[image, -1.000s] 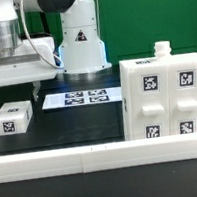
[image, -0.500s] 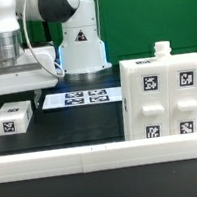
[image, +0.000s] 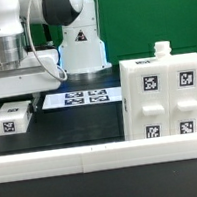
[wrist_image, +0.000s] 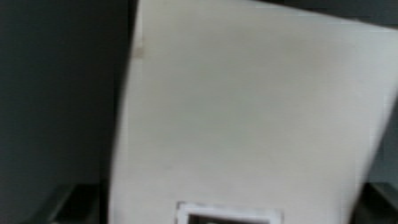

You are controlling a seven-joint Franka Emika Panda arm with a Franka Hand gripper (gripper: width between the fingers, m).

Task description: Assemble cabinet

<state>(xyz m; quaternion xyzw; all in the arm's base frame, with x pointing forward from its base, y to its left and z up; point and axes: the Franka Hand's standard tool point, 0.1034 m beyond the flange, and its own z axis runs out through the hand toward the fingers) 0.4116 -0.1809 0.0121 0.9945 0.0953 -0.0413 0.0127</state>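
We see the gripper hanging low at the exterior view's left, just above a small white block. The block is box-shaped with crisp edges and a matte surface, and it carries one black-and-white marker tag on its front face. The fingers stand wide apart on either side of the block, but we cannot tell whether they touch it.

In the wrist view, a pale, smooth, flat panel fills most of the picture. It is blurred, with one straight edge against a dark background and part of a tag at the picture's bottom edge. We cannot say for certain that this is the same block.

The cabinet body stands well apart at the exterior view's right. It is a tall white slab-sided box with four tags set in shallow square panels. A small ribbed white knob sits on its top.

Between the two parts, the thin marker board lies flat on the matte black table. A low white rail runs along the near edge of the table.
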